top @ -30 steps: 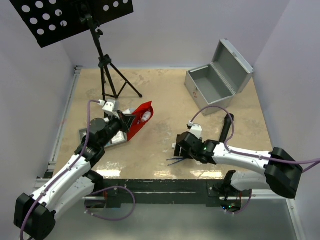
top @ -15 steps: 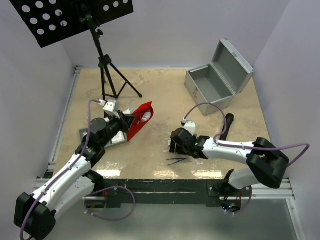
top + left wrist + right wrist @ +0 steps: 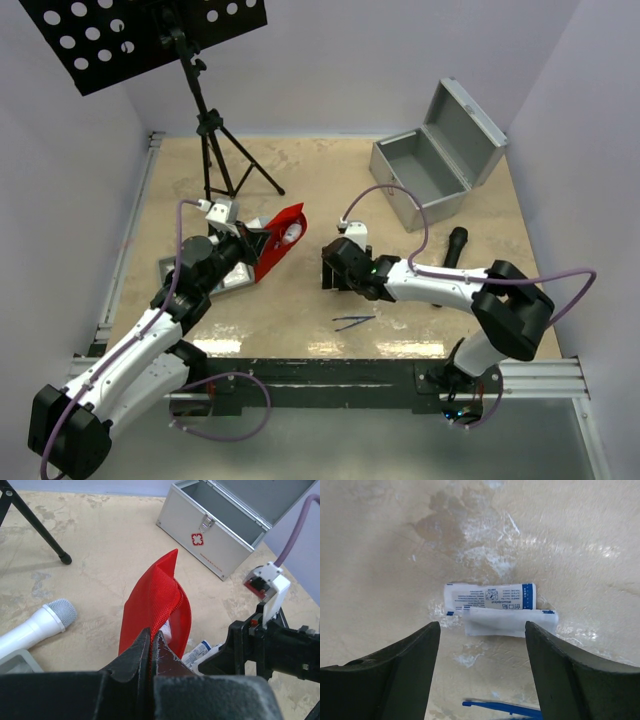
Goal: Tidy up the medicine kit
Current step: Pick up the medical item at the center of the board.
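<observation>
My left gripper [image 3: 151, 632] is shut on the edge of the red pouch [image 3: 152, 597], holding it up off the table; in the top view this pouch [image 3: 284, 236] stands just right of that gripper [image 3: 258, 243]. The silver-grey case [image 3: 428, 172] lies open at the back right, empty as far as I see. My right gripper [image 3: 482, 627] is open, low over two white wound-plaster packets [image 3: 495, 607] lying flat between pouch and arm. Blue tweezers [image 3: 352, 322] lie near the front edge. A corner of the grey tray [image 3: 166, 268] shows under my left arm.
A black tripod stand [image 3: 214, 150] with a perforated plate rises at the back left. A white microphone [image 3: 36, 627] lies left of the pouch. A black microphone [image 3: 453, 246] lies partly under my right arm [image 3: 440, 285].
My right gripper has swung left and away from the front edge, from beside the blue tweezers to close by the red pouch. The left arm and pouch have not moved.
</observation>
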Controlling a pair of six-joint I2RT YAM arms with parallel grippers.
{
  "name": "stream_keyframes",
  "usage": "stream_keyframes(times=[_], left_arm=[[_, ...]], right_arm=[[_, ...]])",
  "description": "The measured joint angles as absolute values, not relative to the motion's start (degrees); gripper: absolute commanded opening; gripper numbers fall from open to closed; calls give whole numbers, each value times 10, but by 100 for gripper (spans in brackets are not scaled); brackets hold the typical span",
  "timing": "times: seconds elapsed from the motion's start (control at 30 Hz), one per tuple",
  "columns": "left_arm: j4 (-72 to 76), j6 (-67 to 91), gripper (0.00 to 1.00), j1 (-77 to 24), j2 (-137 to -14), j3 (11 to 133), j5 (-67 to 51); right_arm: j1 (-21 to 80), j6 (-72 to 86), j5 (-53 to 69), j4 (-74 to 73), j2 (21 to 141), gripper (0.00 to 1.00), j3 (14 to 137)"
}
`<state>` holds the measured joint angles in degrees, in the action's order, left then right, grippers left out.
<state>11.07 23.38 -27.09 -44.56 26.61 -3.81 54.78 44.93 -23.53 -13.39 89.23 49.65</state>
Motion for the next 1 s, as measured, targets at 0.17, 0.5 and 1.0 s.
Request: stream_keyframes(times=[0.17,0.5,1.0], left_arm=[[111,234,0,-271,-445,266,-36],[110,234,0,-271,-446,266,-36],[101,234,0,-271,-446,266,-36]], right_arm=[[548,429,-252,-152,863,76,518],[548,426,-260,-161,885,83,501],[536,472,-205,-118,850,76,410]])
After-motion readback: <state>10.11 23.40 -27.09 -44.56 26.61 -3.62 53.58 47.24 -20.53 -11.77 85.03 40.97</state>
